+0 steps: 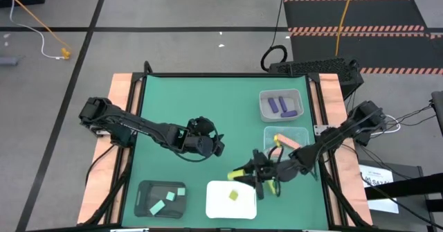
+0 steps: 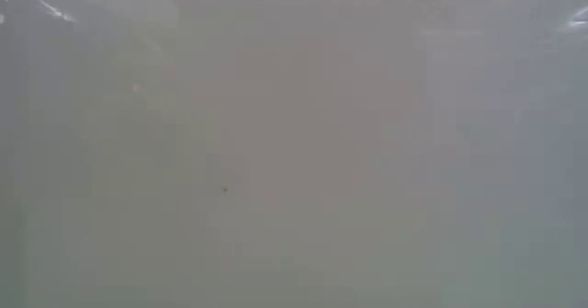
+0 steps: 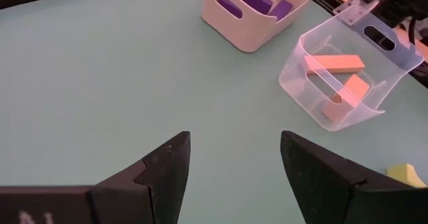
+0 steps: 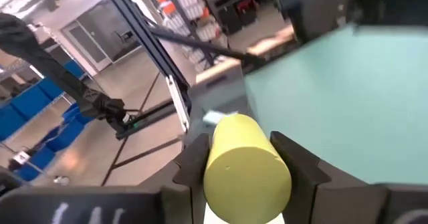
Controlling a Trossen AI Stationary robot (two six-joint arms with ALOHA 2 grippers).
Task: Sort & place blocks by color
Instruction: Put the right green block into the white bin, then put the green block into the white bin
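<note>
yellow block (image 4: 246, 165): a short round cylinder, held in the right end effector (image 1: 243, 172) high above the desk, beside the white tray (image 1: 214, 206).
how it handles: it looks light, stiff and matte, so it should not crush or slip easily; the round side could roll if it is set down lying flat.
where to hold: across the curved side, one finger on each flank, as the wrist view shows now.
right end effector: clenched on the yellow block, fingers partly apart around its width, flat end facing the camera.
left end effector (image 3: 234, 174): released, fingers about half open with nothing between them, hovering over bare desk (image 1: 208, 100) near the middle.
white tray: one yellow piece (image 1: 234, 195) already lies in it, so by judgement this is where the held block goes.
black tray (image 1: 142, 190): at the near left, holding mint green pieces (image 1: 168, 202).
purple pieces (image 1: 282, 106): in the pale tub (image 1: 266, 113) at the far right.
salmon pieces (image 3: 336, 65): in the clear tub (image 3: 388, 67) just nearer than the pale tub.
low view: blocked by a plain pale surface, nothing to read there.
likely step: carrying the block over the white tray and letting go low, to keep it from rolling.
</note>
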